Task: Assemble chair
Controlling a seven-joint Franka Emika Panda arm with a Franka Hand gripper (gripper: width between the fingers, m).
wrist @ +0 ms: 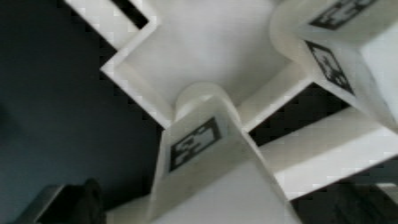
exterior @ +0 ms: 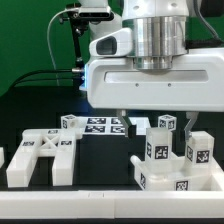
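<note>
Gripper (exterior: 155, 121) is hanging wide open, holding nothing | chair's upright tagged pieces (exterior: 165, 158) are standing just beneath it on the black table (exterior: 100, 166) | flat chair frame (exterior: 42, 160) is lying apart at the exterior view's left.

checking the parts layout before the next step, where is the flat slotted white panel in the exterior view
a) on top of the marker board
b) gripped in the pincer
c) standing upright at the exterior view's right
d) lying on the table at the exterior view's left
d: the slotted panel lies flat on the dark table at the exterior view's left, clear of the marker board.
</note>
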